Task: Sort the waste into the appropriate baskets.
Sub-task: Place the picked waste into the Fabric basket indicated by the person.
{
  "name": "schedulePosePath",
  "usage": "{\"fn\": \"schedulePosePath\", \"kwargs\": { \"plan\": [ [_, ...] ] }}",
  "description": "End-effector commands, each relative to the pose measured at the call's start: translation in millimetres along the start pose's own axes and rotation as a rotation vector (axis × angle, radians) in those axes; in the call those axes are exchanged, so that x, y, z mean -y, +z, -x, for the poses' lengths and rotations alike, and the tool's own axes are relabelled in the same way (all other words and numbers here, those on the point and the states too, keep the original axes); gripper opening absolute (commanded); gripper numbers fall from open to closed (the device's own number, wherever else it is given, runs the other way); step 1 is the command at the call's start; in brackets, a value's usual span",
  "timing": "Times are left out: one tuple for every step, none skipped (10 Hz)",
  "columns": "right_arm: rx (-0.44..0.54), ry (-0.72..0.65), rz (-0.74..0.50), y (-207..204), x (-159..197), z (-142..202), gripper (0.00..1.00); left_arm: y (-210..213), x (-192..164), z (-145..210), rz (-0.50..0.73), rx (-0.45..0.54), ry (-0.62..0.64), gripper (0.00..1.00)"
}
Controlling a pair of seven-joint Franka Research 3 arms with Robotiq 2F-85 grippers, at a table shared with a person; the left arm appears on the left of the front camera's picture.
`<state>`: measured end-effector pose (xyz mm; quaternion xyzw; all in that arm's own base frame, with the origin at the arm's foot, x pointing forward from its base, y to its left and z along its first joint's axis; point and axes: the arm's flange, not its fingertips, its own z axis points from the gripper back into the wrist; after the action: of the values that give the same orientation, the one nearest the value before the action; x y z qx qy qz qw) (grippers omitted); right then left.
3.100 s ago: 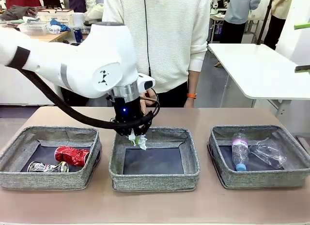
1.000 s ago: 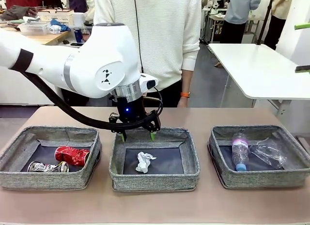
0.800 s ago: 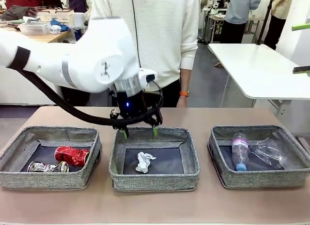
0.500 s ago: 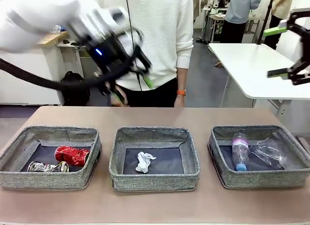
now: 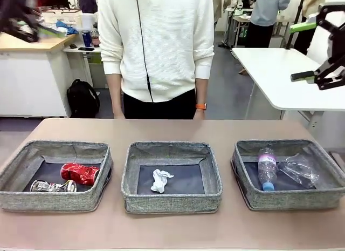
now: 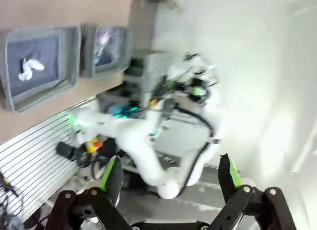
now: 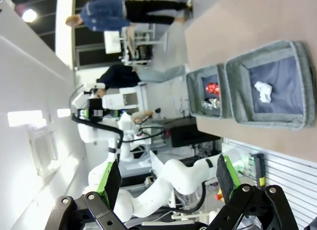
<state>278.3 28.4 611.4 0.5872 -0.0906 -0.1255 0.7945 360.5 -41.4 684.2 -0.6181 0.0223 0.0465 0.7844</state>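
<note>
Every piece of waste lies inside a basket, so nothing is left on the bare desk for either arm to fetch, and the sorting looks finished. The left basket (image 5: 56,175), toward the desk's left edge, holds the red soda can (image 5: 80,173) and in front of it the dark soda can (image 5: 52,186), both on their sides with long axes running roughly along the desk's near edge. The middle basket (image 5: 171,176) holds the small white paper wad (image 5: 159,180), left of its centre. The right basket (image 5: 288,174), near the desk's right edge, holds the clear bottle (image 5: 267,169), lying with its blue cap toward the near edge, and beside it the clear plastic film (image 5: 299,169)

The right gripper (image 5: 315,51) hangs high above and beyond the desk's right far corner, well apart from the baskets; its jaws stand wide open and hold nothing. The left gripper (image 6: 168,178), seen in its wrist view, is also raised far from the baskets, jaws fully spread and empty. Neither is nearer any loose item, since none remains
</note>
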Motion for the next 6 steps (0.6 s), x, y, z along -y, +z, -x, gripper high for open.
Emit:
{"fn": "schedulePosePath", "kwargs": {
  "plan": [
    [-0.022, 0.015, -0.081, 12, -2, -4, 1.00, 23, -30, 4, 0.140, 0.070, -0.030, 1.00],
    [-0.035, 0.021, -0.136, 21, -3, -3, 1.00, 35, -48, 10, 0.116, 0.076, -0.035, 1.00],
    [-0.023, 0.013, -0.163, 32, -3, -3, 1.00, 41, -67, 13, 0.114, 0.054, -0.034, 1.00],
    [0.007, 0.002, -0.156, 41, -2, -2, 1.00, 45, -85, 17, 0.125, 0.027, -0.036, 1.00],
    [0.028, -0.004, -0.169, 47, -1, -1, 1.00, 46, -104, 17, 0.149, 0.014, -0.023, 1.00],
    [0.070, -0.040, -0.174, 48, -1, -3, 1.00, 41, -123, 11, 0.165, 0.035, 0.035, 1.00]
  ]
}}
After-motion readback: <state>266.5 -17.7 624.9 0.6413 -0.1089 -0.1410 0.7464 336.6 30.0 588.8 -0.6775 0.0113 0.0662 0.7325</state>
